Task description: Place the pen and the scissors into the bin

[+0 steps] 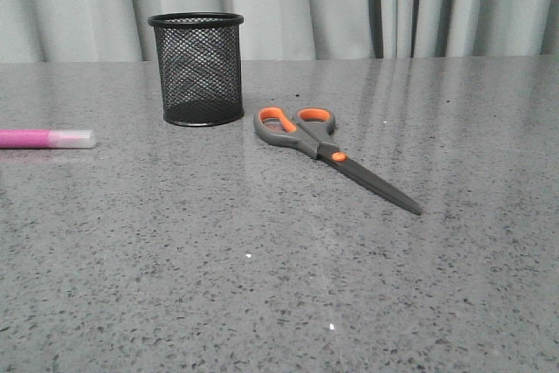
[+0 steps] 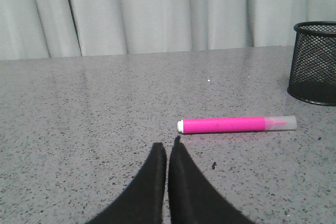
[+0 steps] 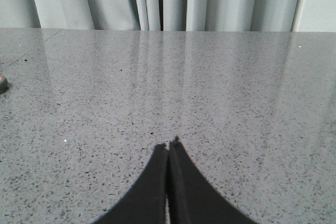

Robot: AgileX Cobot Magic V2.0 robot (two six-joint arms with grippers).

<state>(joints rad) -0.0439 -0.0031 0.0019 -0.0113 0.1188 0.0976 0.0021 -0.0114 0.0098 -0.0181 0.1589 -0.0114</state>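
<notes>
1. Starting from scratch: nothing is in the bin yet, and you hold nothing, so the step in hand is the first reach.
2. Check your tools. The left gripper has its fingers pressed together with only a hairline between the tips, and nothing is between them. The right gripper is the same, closed and empty, low over bare table.
3. Find the pen. In the left wrist view it lies flat on the table, just beyond the left fingertips and a little off to one side, cap end pointing toward the bin. In the front view it sits at the far left edge, well apart from the bin.
4. Find the scissors. They lie flat just to the right of the bin, not touching it, with the orange-lined loops nearest the bin and the blades running toward you and to the right.
5. The bin stands upright at the back, mouth open upward.
6. Your next move probably goes to the pen with the left arm: spread the fingers first, line them up across the barrel, and come down over its pink middle.
7. Watch the barrel. It is round and will likely roll if one finger touches before the other.
</notes>
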